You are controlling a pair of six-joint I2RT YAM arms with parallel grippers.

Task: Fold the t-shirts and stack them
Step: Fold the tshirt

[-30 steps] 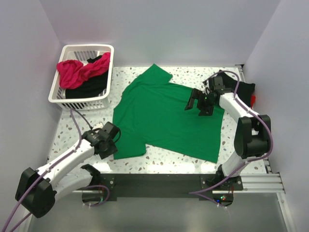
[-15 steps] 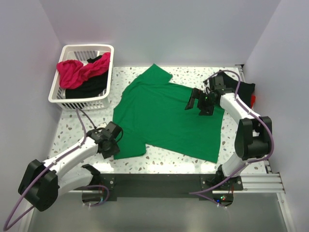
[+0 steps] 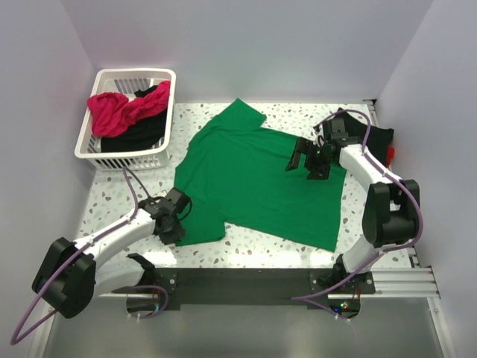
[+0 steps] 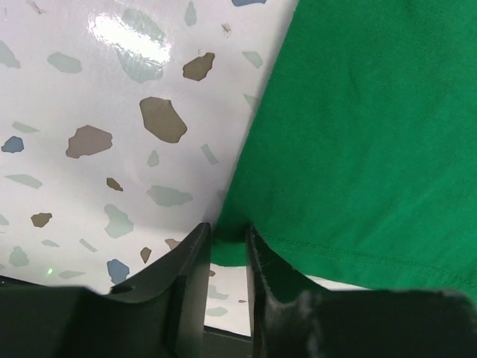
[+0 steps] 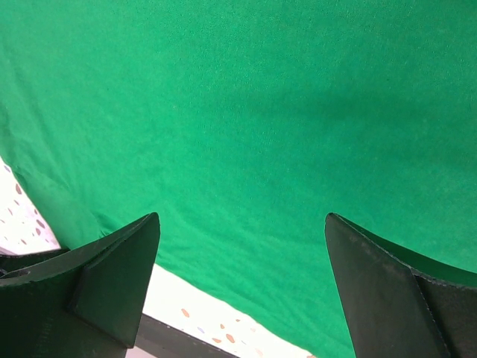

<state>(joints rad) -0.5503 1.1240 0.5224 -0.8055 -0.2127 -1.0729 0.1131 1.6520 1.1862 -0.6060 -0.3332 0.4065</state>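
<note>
Flat on the speckled counter (image 3: pixel 287 113) lies the green t-shirt (image 3: pixel 253 179), spread open across the middle with one sleeve pointing toward the far wall and its hem toward the right. The left pincer (image 3: pixel 177 227) sits low at the shirt's near-left corner, at the end of the near sleeve. From the left wrist, this pincer (image 4: pixel 227 242) has its fingers (image 4: pixel 190 276) drawn almost together, with only a slim gap between them. The corner of the green t-shirt (image 4: pixel 358 134) reaches into that gap at the tips, with bare counter (image 4: pixel 112 89) to its left; whether the cloth is truly pinched I cannot tell. The right pincer (image 3: pixel 307 162) is over the shirt's far-right part, near the hem. In the right wrist view this pincer (image 5: pixel 242 287) is spread wide and holds nothing, with smooth green t-shirt (image 5: pixel 246 127) filling the space between its fingers (image 5: pixel 112 283); whether the tips touch the cloth cannot be made out. At the far-left corner of the counter stands a white slatted basket (image 3: pixel 123 155), just beside the green shirt's left edge. It holds a magenta-pink shirt (image 3: pixel 112 112) heaped on a black shirt (image 3: pixel 138 133). Behind the right arm, at the counter's right edge, a dark cloth (image 3: pixel 378 138) and a sliver of red cloth (image 3: pixel 391 154) show.
</note>
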